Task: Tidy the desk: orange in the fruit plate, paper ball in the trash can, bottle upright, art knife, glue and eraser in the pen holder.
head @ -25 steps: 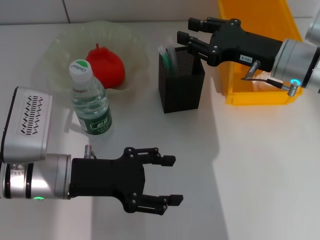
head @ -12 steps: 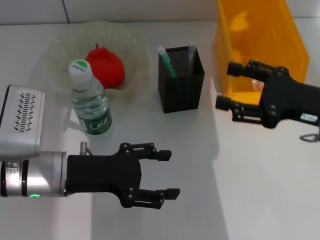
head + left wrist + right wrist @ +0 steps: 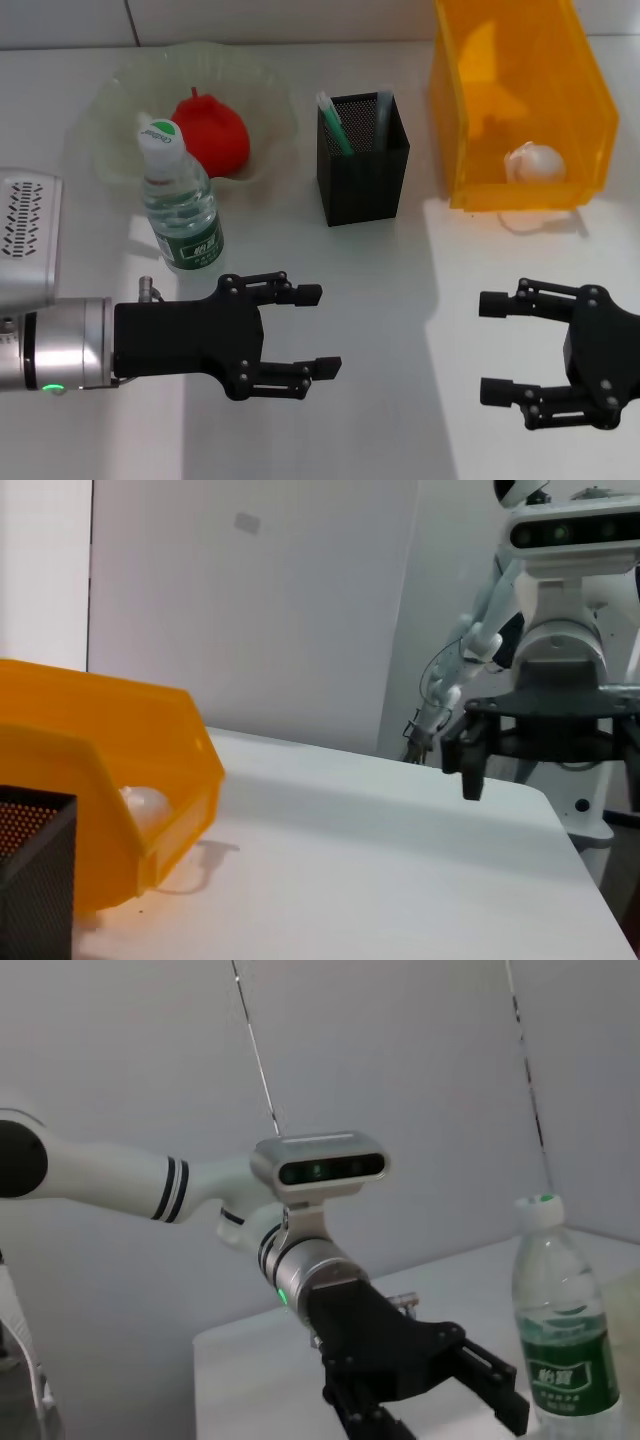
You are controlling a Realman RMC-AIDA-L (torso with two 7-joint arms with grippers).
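Near edge of the white tabletop (image 3: 400, 300): left pincer (image 3: 315, 330) on the left, right pincer (image 3: 495, 346) on the right, both low over bare surface with fingers spread apart and nothing between them. Just beyond the left pincer the bottle (image 3: 181, 205) stands upright, cap on, green label facing front, its base close to the near rim of the fruit plate (image 3: 110, 110). The plate sits toward the far left corner; the orange (image 3: 212, 132) lies inside it, right of the bottle's cap. Mid-tabletop, the pen holder (image 3: 362, 170) stands upright, well apart from both pincers; a green-and-white stick-like item (image 3: 334, 123) leans at its left wall and a grey one (image 3: 382, 115) at its right, exact identity not resolvable. The eraser cannot be made out. Toward the far right edge stands the trash can (image 3: 520, 100); the paper ball (image 3: 533, 162) shows through its open top, resting on the bottom by the near side. Left wrist view confirms the ball inside the bin (image 3: 140, 805).
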